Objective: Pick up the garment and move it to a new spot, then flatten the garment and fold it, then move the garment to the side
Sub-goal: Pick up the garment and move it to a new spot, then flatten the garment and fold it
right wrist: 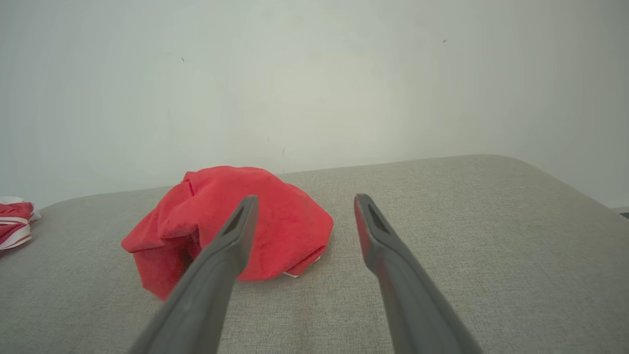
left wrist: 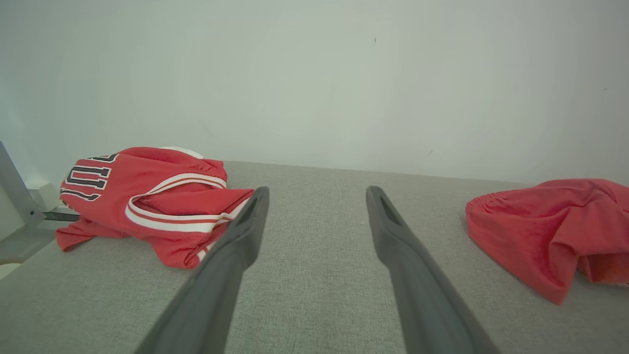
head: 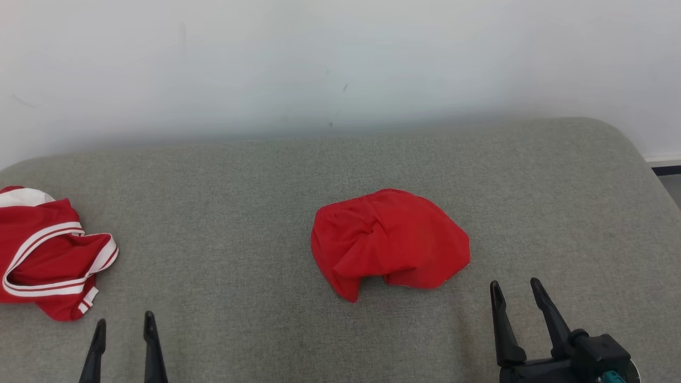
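While left hand [head: 125,318] and right hand [head: 514,282] stand spread, empty | red garment [head: 388,242] lies crumpled ahead-left of right hand, apart

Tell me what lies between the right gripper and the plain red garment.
Bare grey cushion, nothing else: the head view shows it between right gripper and garment.

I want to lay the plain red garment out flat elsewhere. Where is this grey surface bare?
Widest free patch: between the striped jersey and the crumpled red garment, ahead of the left gripper. Another: from that garment to the rounded right edge of the grey surface. A bare strip runs along the wall. Crowded: the far left, under the jersey.
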